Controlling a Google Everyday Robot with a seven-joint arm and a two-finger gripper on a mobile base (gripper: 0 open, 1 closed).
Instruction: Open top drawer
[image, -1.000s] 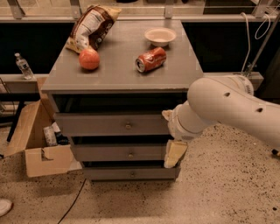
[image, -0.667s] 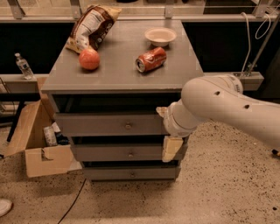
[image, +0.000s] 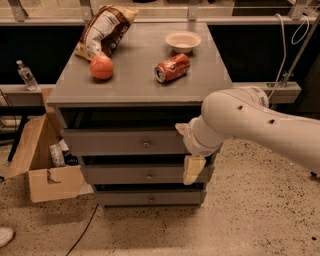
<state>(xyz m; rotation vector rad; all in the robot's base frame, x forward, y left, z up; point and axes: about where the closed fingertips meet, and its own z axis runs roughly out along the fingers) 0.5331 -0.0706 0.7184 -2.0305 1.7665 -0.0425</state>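
The top drawer is the widest grey front of the cabinet, with a small brass knob at its centre and a dark gap above it under the tabletop. My gripper sits at the end of the big white arm, right against the right end of the top drawer front. It is to the right of the knob and partly covers the right end of the middle drawer. The bottom drawer is below.
On the cabinet top lie a chip bag, an orange-red fruit, a tipped red can and a small white bowl. An open cardboard box stands on the floor at the left. A water bottle stands on a ledge.
My arm and gripper have moved left, closer to the right end of the top drawer front. The drawers and the things on top have not moved.
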